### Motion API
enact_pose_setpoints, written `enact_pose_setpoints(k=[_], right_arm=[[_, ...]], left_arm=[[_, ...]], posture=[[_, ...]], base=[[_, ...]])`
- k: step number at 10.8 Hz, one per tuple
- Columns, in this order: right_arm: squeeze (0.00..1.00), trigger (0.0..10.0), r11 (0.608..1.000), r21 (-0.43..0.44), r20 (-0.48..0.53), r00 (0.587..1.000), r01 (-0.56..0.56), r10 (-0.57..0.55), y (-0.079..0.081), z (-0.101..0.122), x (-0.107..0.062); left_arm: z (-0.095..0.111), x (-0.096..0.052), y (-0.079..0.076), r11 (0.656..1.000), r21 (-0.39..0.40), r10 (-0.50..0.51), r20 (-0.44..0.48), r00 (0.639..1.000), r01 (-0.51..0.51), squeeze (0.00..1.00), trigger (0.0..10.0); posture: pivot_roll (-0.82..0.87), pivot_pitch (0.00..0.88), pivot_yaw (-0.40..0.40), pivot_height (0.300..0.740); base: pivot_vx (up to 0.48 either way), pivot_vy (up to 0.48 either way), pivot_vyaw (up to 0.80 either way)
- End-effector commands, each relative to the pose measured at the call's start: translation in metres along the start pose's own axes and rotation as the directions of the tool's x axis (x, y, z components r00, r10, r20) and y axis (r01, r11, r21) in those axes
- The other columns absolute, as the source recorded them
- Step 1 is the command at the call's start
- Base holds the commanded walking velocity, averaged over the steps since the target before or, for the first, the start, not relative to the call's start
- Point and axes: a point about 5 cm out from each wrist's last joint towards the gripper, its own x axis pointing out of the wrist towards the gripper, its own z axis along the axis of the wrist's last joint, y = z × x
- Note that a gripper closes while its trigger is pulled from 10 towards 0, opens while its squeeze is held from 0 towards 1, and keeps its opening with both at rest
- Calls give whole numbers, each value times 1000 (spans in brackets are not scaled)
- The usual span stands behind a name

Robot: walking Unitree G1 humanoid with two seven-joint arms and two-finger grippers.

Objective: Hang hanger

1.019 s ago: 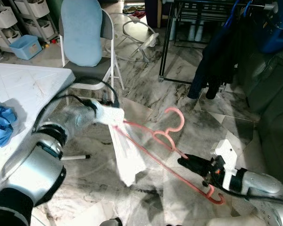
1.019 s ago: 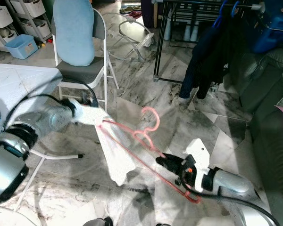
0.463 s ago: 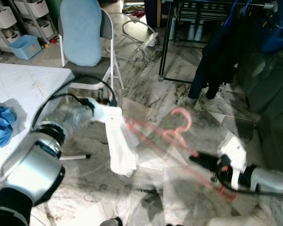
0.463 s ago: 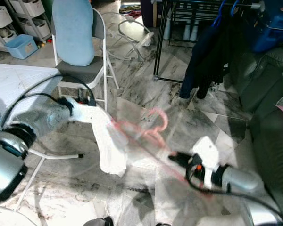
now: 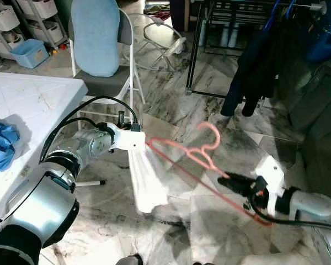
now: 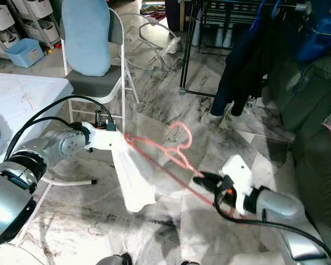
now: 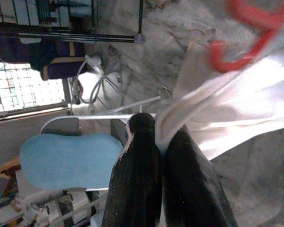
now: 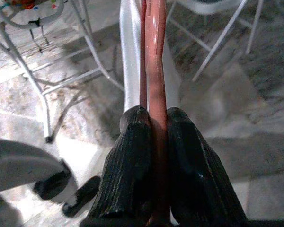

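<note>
The right gripper (image 8: 154, 142) is clamped tight on the upper shoulder arm of the pink hanger (image 5: 196, 157), its two black fingers (image 8: 132, 161) pressed flat against the plastic from either side. The hanger is held in the air over the marble floor (image 5: 171, 110), slanting from the left arm up at the far left down to the right gripper at the near right — its hook pointing up and away toward the clothes rack (image 5: 209, 33). The left gripper (image 7: 163, 142) is closed on the white cloth (image 5: 146, 179), pinching a bunched edge of it between its fingertips; the cloth hangs down limp from the gripper. A folding chair (image 5: 102, 49) with a light blue cushion stands farther back on the left, beside the white desk (image 5: 33, 105), where a blue garment (image 5: 0, 141) lies.
</note>
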Motion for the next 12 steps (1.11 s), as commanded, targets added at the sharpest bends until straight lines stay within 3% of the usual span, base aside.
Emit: enact_pose_setpoints(k=[1, 5, 7, 9, 10, 12], right_arm=[[0, 10000, 999, 3, -4, 999, -43, 43, 6, -1, -1], [0, 10000, 999, 12, 4, 999, -39, 39, 7, -4, 4], [0, 10000, 999, 29, 23, 999, -24, 23, 8, -6, 13], [0, 10000, 998, 64, 35, 999, -24, 22, 13, -12, 27], [0, 10000, 997, 70, 35, 999, -21, 19, 13, -14, 30], [0, 10000, 994, 104, 28, 1000, -8, 5, 19, -25, 43]], left_arm=[[-1, -1, 0, 1000, -29, 1, 8, 1000, 0, 0, 10000], [13, 3, 5, 999, -52, -1, 88, 996, 6, 0, 10000], [34, 3, 7, 996, -91, 16, 248, 969, 7, 0, 10000], [51, 0, 12, 979, -197, 126, 385, 914, -52, 0, 10000], [52, -2, 13, 973, -223, 152, 399, 904, -65, 0, 10000], [49, -7, 27, 882, -448, 334, 379, 863, -145, 0, 10000]], posture=[[-91, 108, 48, 740], [-97, 109, 59, 740], [-100, 107, 61, 740], [-84, 105, 61, 740], [-82, 104, 62, 740], [-73, 105, 63, 740]], base=[[0, 0, 0], [0, 0, 0], [0, 0, 0], [0, 0, 0], [0, 0, 0], [0, 0, 0]])
